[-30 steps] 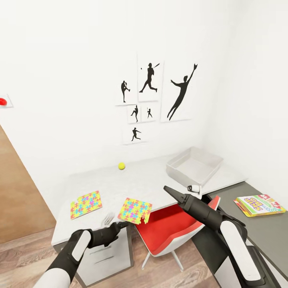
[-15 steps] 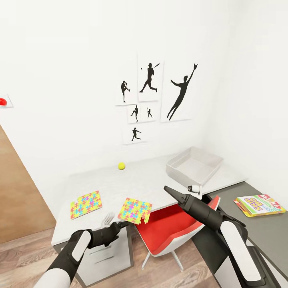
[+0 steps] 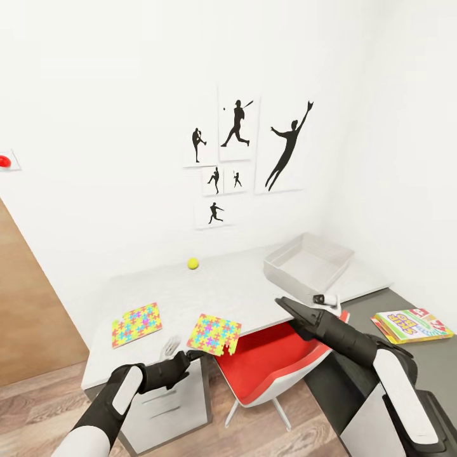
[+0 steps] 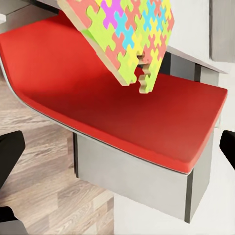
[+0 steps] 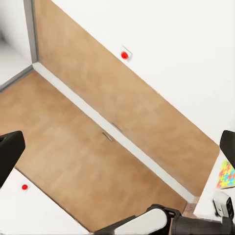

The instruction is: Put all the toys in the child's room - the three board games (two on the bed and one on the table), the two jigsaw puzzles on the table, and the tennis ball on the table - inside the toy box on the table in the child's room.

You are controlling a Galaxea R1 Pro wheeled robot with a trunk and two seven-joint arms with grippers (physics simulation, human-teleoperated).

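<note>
Multicoloured square jigsaw slab (image 3: 214, 334) overhangs front edge of pale grey desk (image 3: 241, 285), corner exposed for pinch; left gripper (image 3: 179, 353) just beside it, fingers spread, empty. Right gripper (image 3: 325, 299) nearer light grey bin (image 3: 309, 261), fingers parted, empty

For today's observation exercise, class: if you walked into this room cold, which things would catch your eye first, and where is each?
The black sports silhouette pictures on the white wall above the table stand out first. Next come the two bright jigsaw puzzles at the table's near edge, one jutting out over the red chair seat, beside the left gripper. A small tennis ball lies near the wall, left of the grey toy box.
</note>
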